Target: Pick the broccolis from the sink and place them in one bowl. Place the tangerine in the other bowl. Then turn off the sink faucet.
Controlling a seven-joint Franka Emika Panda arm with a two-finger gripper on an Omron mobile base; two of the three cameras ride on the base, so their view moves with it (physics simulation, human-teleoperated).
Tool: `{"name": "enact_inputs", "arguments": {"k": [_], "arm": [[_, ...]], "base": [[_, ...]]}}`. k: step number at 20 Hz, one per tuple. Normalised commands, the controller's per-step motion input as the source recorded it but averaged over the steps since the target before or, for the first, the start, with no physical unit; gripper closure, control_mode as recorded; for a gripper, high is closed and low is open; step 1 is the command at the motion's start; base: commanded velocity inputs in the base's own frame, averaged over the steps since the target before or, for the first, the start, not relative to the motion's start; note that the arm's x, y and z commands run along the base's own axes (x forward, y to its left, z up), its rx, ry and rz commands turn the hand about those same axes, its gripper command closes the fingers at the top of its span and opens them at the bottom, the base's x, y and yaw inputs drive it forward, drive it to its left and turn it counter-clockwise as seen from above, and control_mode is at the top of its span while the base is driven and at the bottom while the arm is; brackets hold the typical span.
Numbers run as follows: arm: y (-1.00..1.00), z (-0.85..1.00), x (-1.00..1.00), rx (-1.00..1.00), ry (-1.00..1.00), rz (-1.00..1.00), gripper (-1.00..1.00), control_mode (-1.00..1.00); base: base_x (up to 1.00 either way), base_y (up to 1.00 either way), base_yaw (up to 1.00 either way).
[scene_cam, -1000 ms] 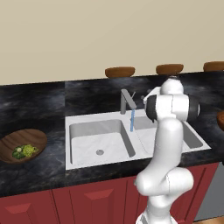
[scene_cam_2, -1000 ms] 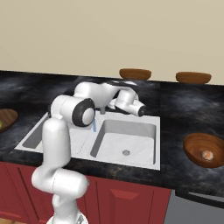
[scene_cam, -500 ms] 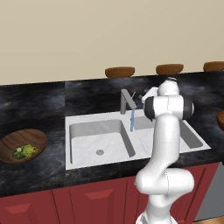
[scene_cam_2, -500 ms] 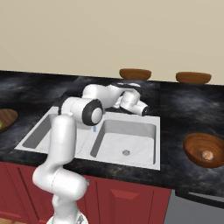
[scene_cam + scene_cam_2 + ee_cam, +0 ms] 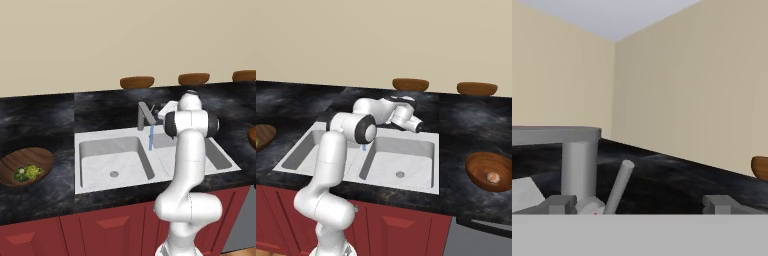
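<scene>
Faucet (image 5: 145, 116) at back rim of sink (image 5: 95, 176), between the basins, water running; lever (image 5: 619, 186) just ahead of wide-open, empty gripper (image 5: 639, 204).

Grey metal, stiff and fixed, likely smooth and slippery; thin lever probably light to swing, best pushed near its free tip or pinched across the shaft, not at the post (image 5: 579, 168); water stream (image 5: 150, 138) falling from spout into sink, so tap not yet off; broccolis (image 5: 26, 173) lying in bowl (image 5: 42, 156) at left on counter (image 5: 45, 195); tangerine (image 5: 493, 177) lying in other bowl (image 5: 481, 163) at right; basins bare, only the tap step seemingly left; against the earlier frames, arm swung nearer the faucet and hand moved rightward behind it; jaws as wide as before; bowls and their contents unmoved.
</scene>
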Motion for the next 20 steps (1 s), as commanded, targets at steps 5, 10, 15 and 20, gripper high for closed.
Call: {"name": "enact_inputs", "arguments": {"k": [5, 10, 15, 20], "arm": [[0.01, 0.02, 0.03, 0.01, 0.0, 0.0, -1.0, -1.0], [0.08, 0.16, 0.0, 0.01, 0.04, -0.01, -1.0, -1.0], [0.11, 0.07, 0.0, 0.0, 0.04, -0.01, -1.0, -1.0], [0.03, -0.15, 0.07, 0.0, 0.0, 0.0, -1.0, -1.0]], "base": [[0.0, 0.0, 0.0], [0.0, 0.0, 0.0], [0.0, 0.0, 0.0], [0.0, 0.0, 0.0]]}}
